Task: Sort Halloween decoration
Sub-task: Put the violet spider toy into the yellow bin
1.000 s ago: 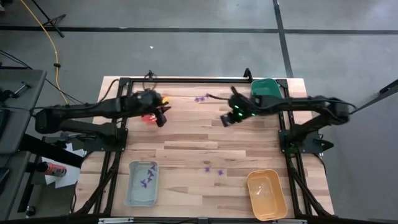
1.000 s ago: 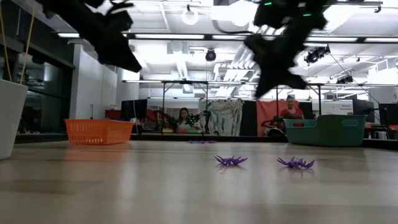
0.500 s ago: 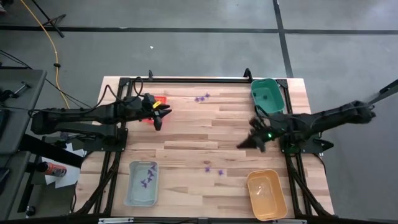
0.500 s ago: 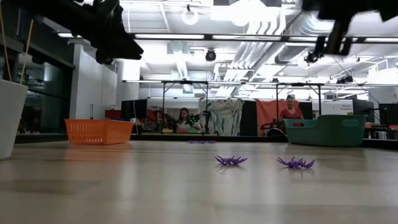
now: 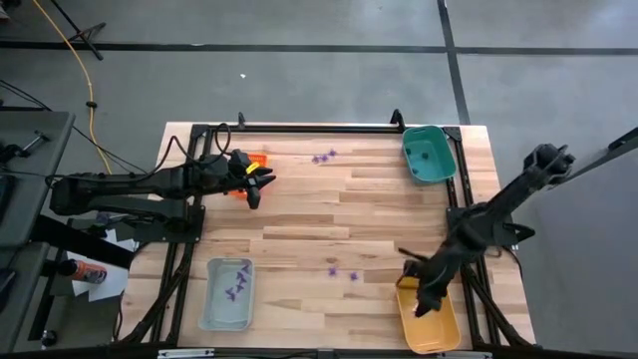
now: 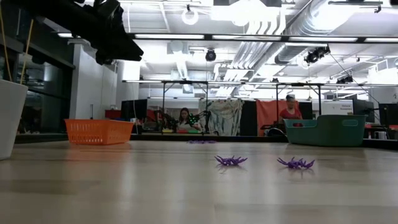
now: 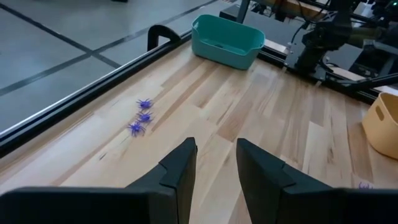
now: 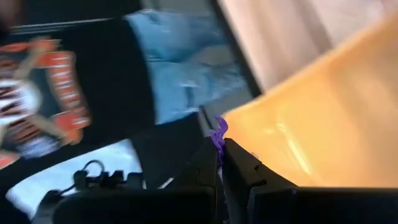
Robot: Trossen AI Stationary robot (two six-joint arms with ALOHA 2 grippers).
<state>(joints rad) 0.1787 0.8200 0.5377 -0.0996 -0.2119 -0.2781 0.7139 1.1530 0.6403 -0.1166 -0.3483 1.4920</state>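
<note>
A pale wooden table (image 5: 329, 214) fills the overhead view, with two dark robot arms reaching over it from either side. Four small trays sit toward its corners: a green tray (image 5: 429, 155) at the far right, an orange tray (image 5: 431, 317) at the near right, a pale blue tray (image 5: 229, 294) at the near left, and a red tray (image 5: 257, 160) at the far left, mostly hidden under the left arm. The right gripper (image 5: 421, 302) hangs over the orange tray, its fingers clamped together on a tiny purple decoration piece (image 8: 219, 134) that pokes out from between the tips. The left gripper (image 5: 255, 189) hovers beside the red tray, its fingers parted with nothing between them. Loose purple decoration pieces lie in three spots: a small cluster (image 5: 322, 157) near the far edge of the table, a pair (image 5: 342, 272) on the bare wood between the pale blue and orange trays, and several (image 5: 237, 281) lying inside the pale blue tray
</note>
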